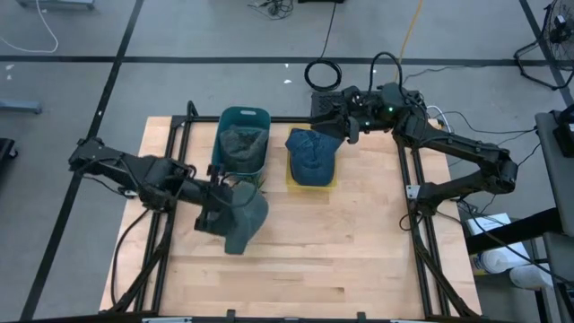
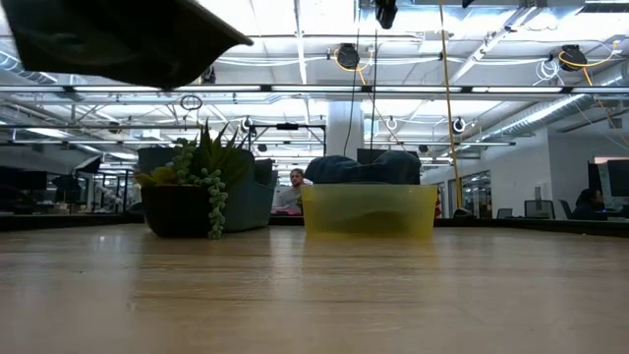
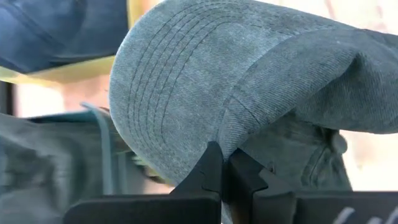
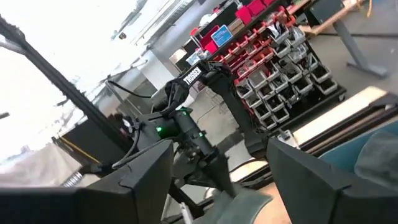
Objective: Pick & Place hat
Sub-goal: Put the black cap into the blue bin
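Note:
A grey-green hat (image 1: 246, 215) hangs clear above the table, with my left gripper (image 1: 215, 203) shut on it; in the low view the hat (image 2: 118, 39) shows high at the left. A blue hat (image 1: 310, 154) lies in a yellow bin (image 2: 369, 210) at the far middle. Another hat (image 1: 242, 139) lies in a teal bin (image 1: 244, 115) beside it. My right gripper (image 1: 344, 126) stands open high over the table's far edge, its fingers (image 4: 317, 180) wide apart with nothing between them. My left gripper pinches the hat between its two shut fingers (image 3: 214, 169) where the stitched brim meets the crown (image 3: 235, 134). The fingers slant down at it from the table's left side. The hat is lifted clear of the table, with brim (image 3: 165, 93) and crown (image 3: 323, 74) spreading beyond the fingertips.
A small plant in a dark pot (image 2: 197, 192) stands on the table in front of the teal bin, close under the lifted hat. The near half of the wooden table (image 1: 314, 269) is bare. Black frame rails (image 1: 408, 179) run along both sides.

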### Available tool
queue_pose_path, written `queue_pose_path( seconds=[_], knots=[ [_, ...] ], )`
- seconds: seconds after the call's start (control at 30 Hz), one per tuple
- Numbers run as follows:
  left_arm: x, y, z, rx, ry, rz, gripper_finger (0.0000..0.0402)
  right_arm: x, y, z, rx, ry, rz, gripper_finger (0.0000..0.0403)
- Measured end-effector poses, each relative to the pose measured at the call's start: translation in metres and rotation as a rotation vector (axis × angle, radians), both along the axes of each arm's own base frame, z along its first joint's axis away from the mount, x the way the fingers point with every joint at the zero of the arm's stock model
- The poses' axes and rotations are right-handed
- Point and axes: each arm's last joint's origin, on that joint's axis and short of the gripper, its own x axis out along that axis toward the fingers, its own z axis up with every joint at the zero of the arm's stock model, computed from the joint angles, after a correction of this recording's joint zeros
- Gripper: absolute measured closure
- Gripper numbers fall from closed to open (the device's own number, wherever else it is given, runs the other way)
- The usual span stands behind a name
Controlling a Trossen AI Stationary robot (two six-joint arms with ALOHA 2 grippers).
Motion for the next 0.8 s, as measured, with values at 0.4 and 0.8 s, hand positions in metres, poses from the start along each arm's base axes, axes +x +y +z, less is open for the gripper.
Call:
queue_pose_path(
  seconds=[0.4, 0.8],
  knots=[
    [0.004, 0.044, 0.037, 0.302, -0.051, -0.148, 0.0401, -0.001, -0.003, -0.004, 0.220, 0.070, 0.049, 0.0132],
    [0.014, 0.078, 0.076, 0.501, -0.191, -0.254, 0.0401, 0.007, -0.008, -0.016, 0.319, 0.141, -0.010, 0.0142]
  ],
)
